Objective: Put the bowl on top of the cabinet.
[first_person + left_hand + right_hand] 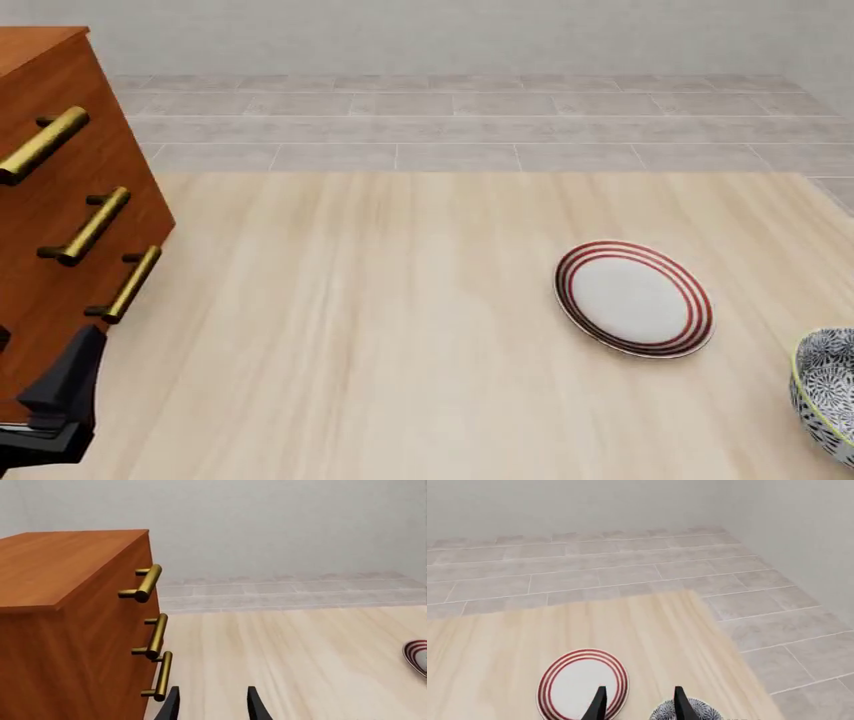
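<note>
The blue-and-white patterned bowl (827,405) sits on the table at the far right, cut by the front view's edge. In the right wrist view only a sliver of the bowl (704,712) shows, partly behind one finger. My right gripper (639,705) is open above it and holds nothing. It does not show in the front view. The reddish-brown cabinet (60,210) with three brass handles stands at the far left. Beside the cabinet (60,605), close to its lowest handle, my left gripper (212,707) is open with nothing in it.
A flat white plate with red rings (634,298) lies on the table to the left of the bowl. This plate (584,685) also shows beyond the right fingertips. Grey tiled floor lies past the table's far and right edges.
</note>
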Robot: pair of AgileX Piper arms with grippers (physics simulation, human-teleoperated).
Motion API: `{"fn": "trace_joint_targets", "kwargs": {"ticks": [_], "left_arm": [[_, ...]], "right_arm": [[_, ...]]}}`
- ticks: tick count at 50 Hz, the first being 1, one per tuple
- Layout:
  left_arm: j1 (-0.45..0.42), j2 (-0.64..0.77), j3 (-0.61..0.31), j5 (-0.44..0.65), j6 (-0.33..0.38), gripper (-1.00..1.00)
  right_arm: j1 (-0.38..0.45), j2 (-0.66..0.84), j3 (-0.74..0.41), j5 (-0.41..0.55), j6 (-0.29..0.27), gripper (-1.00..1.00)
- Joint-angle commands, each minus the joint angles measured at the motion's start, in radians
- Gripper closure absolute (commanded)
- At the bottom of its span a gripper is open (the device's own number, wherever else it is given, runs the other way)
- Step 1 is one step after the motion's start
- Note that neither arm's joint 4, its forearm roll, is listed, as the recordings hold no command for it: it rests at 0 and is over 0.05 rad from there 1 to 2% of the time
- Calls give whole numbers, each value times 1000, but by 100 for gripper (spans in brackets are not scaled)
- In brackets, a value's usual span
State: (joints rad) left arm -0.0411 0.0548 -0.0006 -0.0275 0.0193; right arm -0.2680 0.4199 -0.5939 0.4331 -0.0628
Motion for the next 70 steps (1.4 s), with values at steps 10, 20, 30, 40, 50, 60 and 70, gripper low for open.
{"fn": "trace_joint_targets", "kwargs": {"ticks": [10, 20, 30, 40, 50, 60, 70], "left_arm": [[-2, 15, 0, -9, 1, -100], [-9, 28, 0, -17, 2, -100], [-36, 52, 0, -32, 5, -100], [-52, 84, 0, -50, 13, -100], [-53, 101, 0, -62, 19, -100], [-58, 127, 0, -74, 25, -100], [-60, 133, 0, -74, 30, -100]], "right_arm": [[-126, 93, -77, 71, -40, -100], [-175, 137, -80, 79, -70, -100], [-189, 176, -77, 97, -76, -100], [-237, 246, -43, 72, -116, -100], [-302, 292, -29, 60, -160, -100], [-344, 305, -18, 49, -180, -100], [-376, 324, -4, 27, -178, -100]]}}
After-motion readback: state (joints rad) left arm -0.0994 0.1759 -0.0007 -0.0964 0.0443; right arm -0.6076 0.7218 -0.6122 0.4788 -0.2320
